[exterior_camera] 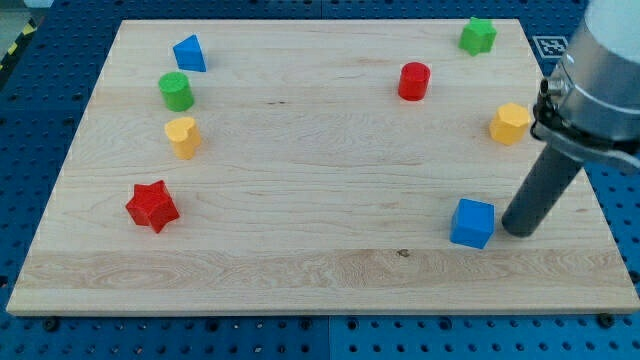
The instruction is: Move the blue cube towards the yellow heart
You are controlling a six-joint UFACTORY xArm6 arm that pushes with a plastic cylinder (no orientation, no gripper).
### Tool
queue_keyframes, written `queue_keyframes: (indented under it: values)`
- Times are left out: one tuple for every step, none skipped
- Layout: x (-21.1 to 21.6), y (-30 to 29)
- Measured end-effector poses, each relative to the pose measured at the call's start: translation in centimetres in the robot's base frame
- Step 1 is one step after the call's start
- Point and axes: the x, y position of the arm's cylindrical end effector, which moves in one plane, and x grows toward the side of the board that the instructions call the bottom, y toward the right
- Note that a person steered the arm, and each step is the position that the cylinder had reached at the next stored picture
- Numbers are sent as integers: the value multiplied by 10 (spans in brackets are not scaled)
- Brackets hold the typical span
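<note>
The wooden board [320, 150] lay on a blue pegboard surface [40, 90] and carried eight small blocks. Near the view's top left stood a blue triangular block [189, 53], with a green cylinder [176, 91] just below it and the yellow heart [183, 136] just below that. A red star [152, 206] sat lower, near the view's left edge. At the view's top right was a green star-like block [478, 36], and a red cylinder [414, 81] lay left of and below it. A yellow hexagonal block [510, 123] stood near the right edge. The blue cube [472, 223] rested at the lower right, with my tip [518, 231] on the board just beside its right face.
</note>
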Motion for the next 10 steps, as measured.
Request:
queue_keyframes:
  values:
    - [7,-21]
    - [-5,-48]
    - [-14,-75]
    - [-26,-98]
    - [-37,-105]
    - [-48,-113]
    - [-51,-137]
    - [-53,-166]
    - [-60,-191]
    - [-79,-207]
